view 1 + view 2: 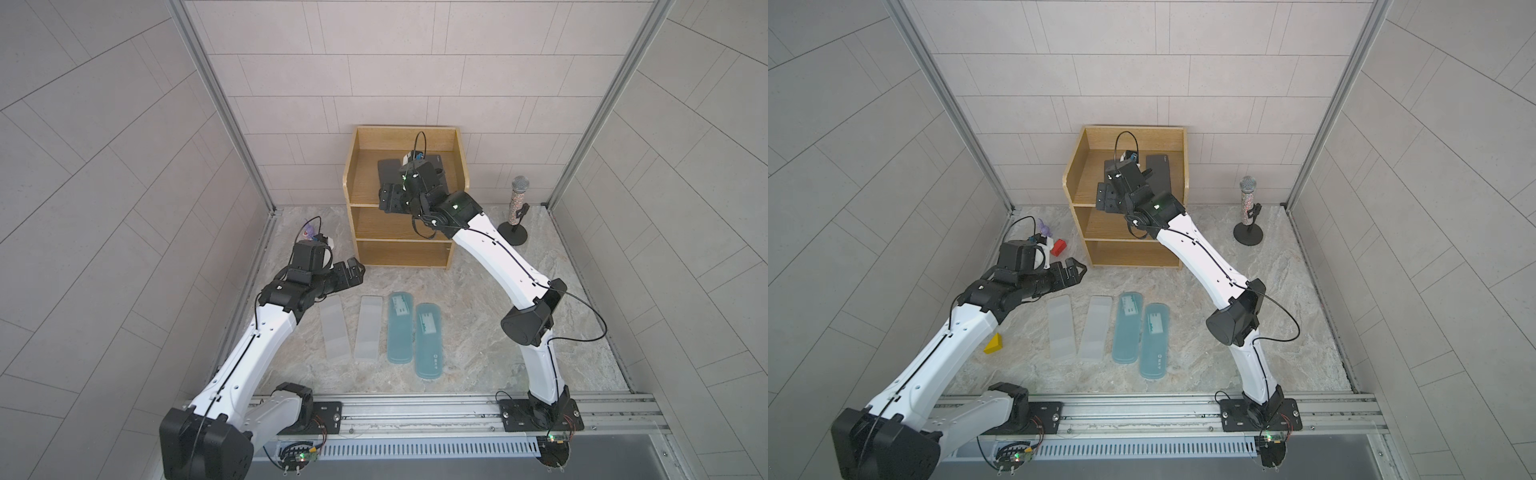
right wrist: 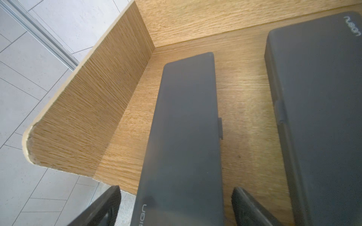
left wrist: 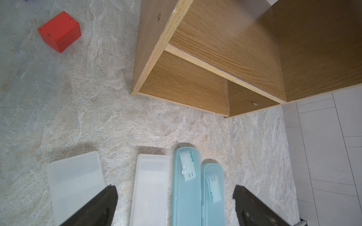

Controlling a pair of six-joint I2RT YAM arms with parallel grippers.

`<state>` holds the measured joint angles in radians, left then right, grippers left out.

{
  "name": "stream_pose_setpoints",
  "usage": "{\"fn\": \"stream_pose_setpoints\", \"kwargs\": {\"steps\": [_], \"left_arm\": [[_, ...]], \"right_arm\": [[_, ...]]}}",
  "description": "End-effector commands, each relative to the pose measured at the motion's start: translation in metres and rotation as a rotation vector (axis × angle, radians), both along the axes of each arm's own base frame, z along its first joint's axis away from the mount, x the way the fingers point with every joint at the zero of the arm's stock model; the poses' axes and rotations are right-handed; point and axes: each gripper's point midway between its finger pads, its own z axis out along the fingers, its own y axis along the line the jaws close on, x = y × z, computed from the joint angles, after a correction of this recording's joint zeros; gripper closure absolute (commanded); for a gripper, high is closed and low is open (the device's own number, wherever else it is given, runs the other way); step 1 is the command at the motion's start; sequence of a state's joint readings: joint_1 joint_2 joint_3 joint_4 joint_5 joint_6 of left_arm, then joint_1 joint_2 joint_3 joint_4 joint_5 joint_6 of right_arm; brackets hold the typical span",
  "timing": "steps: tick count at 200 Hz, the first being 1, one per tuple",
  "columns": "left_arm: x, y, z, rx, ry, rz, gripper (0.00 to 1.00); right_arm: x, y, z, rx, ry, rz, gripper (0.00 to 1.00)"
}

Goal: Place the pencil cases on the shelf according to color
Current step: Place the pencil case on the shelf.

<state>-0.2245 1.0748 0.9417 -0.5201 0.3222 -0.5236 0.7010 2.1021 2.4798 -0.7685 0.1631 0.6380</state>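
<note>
The right tool (image 2: 175, 189) is standing spread around the near end of a black case (image 2: 186, 127), clear of both its sides, so the release onto the top level of the shelf (image 2: 88, 117) seems in hand. That case is lying flat at frame centre, with the other black case (image 2: 317, 109) at right. Next, the tool probably needs backing straight off. 4 cases (image 1: 400, 328) are waiting on the desk (image 1: 478, 332) near the spread left tool (image 3: 175, 189).

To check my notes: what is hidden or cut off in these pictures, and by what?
- Both top views: right arm covers parts of both black cases.
- Right wrist view: picture edge cuts off their near ends.
- Left wrist view: edge cuts grey cases, teal cases.
</note>
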Motion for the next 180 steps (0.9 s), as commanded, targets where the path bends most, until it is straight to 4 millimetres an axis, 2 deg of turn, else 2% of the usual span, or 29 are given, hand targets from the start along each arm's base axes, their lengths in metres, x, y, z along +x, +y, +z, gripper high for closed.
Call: {"fn": "stream_pose_setpoints", "kwargs": {"steps": [1, 25, 51, 91, 112, 132, 158, 180], "left_arm": [[0.0, 0.001, 0.003, -0.01, -0.022, 0.003, 0.0], [0.0, 0.002, 0.004, -0.006, -0.023, 0.001, 0.0], [-0.001, 0.006, 0.005, 0.007, -0.032, 0.016, 0.0], [0.002, 0.01, 0.005, 0.005, -0.035, 0.039, 0.0], [0.002, 0.013, 0.004, 0.007, -0.026, 0.044, 0.0], [0.003, 0.014, 0.004, 0.011, -0.035, 0.046, 0.0], [0.002, 0.017, 0.003, 0.025, -0.034, 0.052, 0.0], [0.002, 0.019, -0.001, 0.038, -0.022, 0.057, 0.0]], "right_arm": [[-0.001, -0.002, 0.032, 0.038, -0.082, 0.013, 0.05], [-0.008, 0.0, 0.058, 0.072, -0.145, 0.057, 0.04], [-0.019, -0.002, 0.075, 0.095, -0.196, 0.083, 0.04], [-0.061, -0.006, 0.094, 0.063, -0.234, 0.176, 0.04], [-0.085, -0.012, 0.088, 0.063, -0.224, 0.204, 0.04], [-0.107, -0.02, 0.07, 0.087, -0.22, 0.223, 0.05], [-0.133, -0.046, 0.052, 0.136, -0.221, 0.204, 0.07], [-0.151, -0.067, 0.023, 0.129, -0.175, 0.18, 0.08]]}}
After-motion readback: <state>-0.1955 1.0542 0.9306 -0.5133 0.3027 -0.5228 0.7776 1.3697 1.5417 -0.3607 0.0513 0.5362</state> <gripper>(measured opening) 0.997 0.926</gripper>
